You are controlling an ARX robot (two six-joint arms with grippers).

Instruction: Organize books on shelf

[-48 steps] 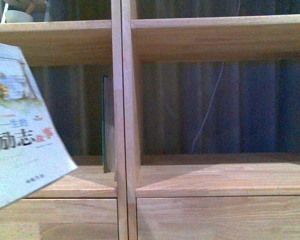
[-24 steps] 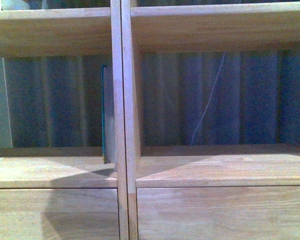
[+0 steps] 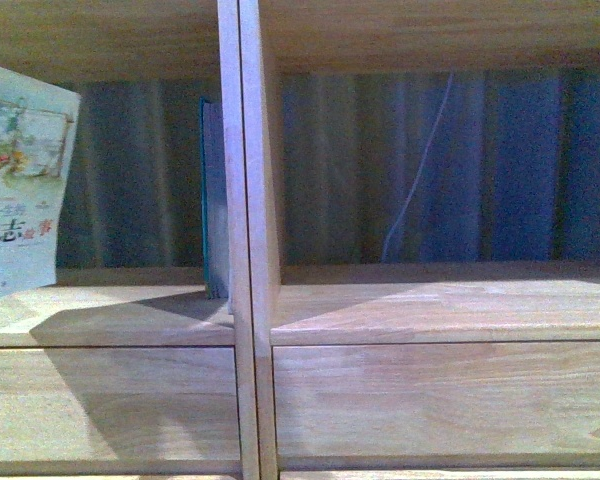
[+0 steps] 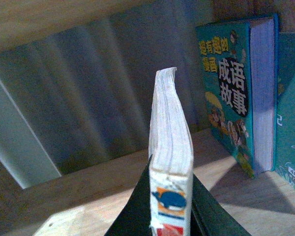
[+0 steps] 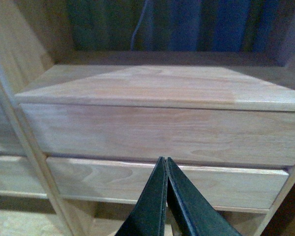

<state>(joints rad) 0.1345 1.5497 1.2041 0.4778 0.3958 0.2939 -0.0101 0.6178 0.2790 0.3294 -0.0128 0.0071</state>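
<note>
Paperback, thin, white, illustrated cover; clamped at one end between the pads of left gripper, slightly tilted in the left compartment of shelf, apart from teal book standing against the divider; probably light and floppy, best gripped near the spine; right gripper pressed together, empty, facing drawer fronts.

The shelf is light wood with visible grain. The paperback cover is white with a colourful illustration and black-and-red characters. The teal book carries yellow and white characters.
</note>
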